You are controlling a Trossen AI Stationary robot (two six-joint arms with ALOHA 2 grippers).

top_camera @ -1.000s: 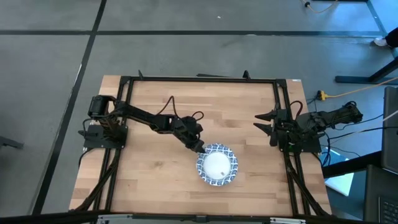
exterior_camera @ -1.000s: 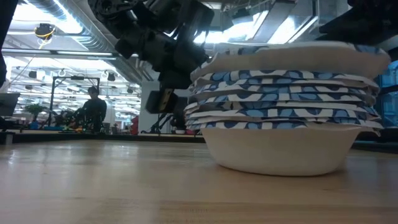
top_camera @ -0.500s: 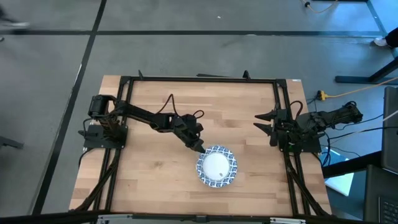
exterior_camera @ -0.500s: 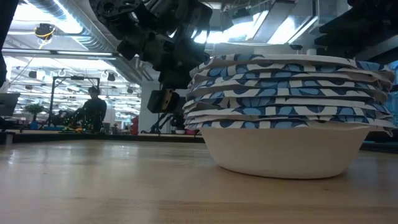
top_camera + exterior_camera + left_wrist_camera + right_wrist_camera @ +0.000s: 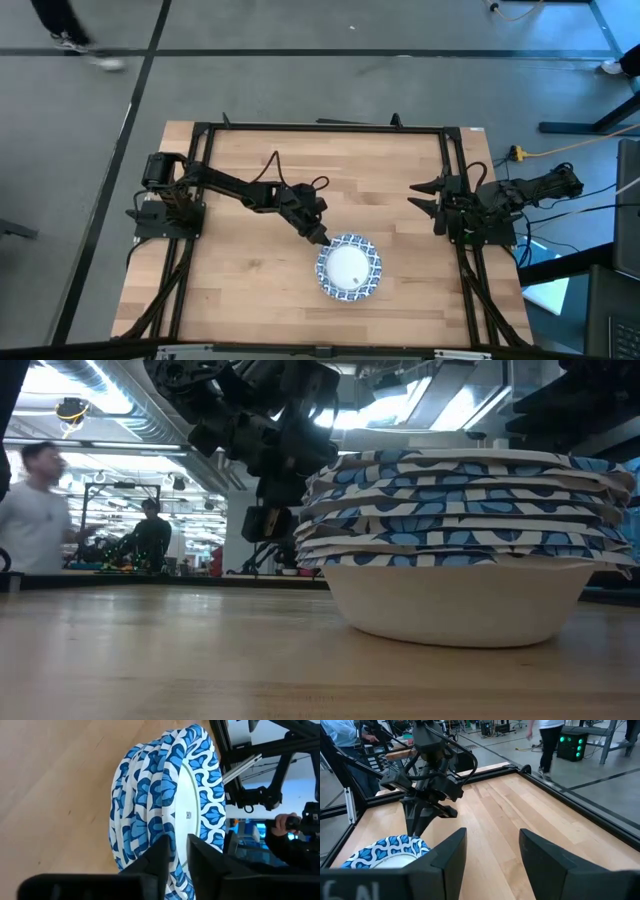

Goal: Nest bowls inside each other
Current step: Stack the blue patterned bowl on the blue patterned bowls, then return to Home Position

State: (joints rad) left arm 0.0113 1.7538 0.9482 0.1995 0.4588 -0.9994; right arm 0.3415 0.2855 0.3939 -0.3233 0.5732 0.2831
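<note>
The bowls (image 5: 349,267) sit nested in one stack on the desk (image 5: 240,180) toward its near edge, right of centre, the left gripper (image 5: 322,238) at the stack's rim with its fingers slightly parted around the top rim, while the right gripper (image 5: 425,200) waits spread by the right edge.

A wooden desk (image 5: 250,290) stands in a black frame (image 5: 320,128) on grey floor (image 5: 300,80). Beyond it, a person (image 5: 35,510) in white.
</note>
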